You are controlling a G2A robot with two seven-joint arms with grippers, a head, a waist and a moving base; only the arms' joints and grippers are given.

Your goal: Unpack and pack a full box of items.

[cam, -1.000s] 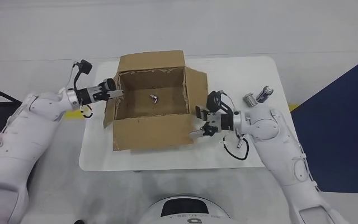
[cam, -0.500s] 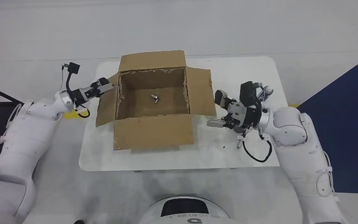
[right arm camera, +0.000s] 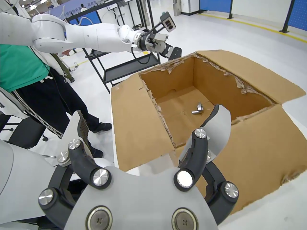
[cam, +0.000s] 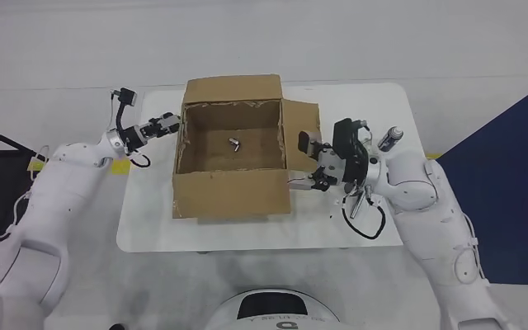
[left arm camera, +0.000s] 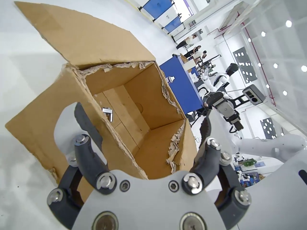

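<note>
On the white bench [cam: 355, 107] I see the open cardboard box [cam: 231, 194]; my left claw [cam: 167, 125] and right claw [cam: 304, 162] flank it, both spread apart.

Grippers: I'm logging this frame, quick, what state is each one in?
Left gripper: open, holding nothing.
Right gripper: open, holding nothing.

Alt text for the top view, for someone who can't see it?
An open cardboard box sits on a white table, with one small metal piece on its floor. The left gripper is at the box's left wall and the right gripper at its right flap, both open; a cylindrical can is near the table's right edge.
</note>
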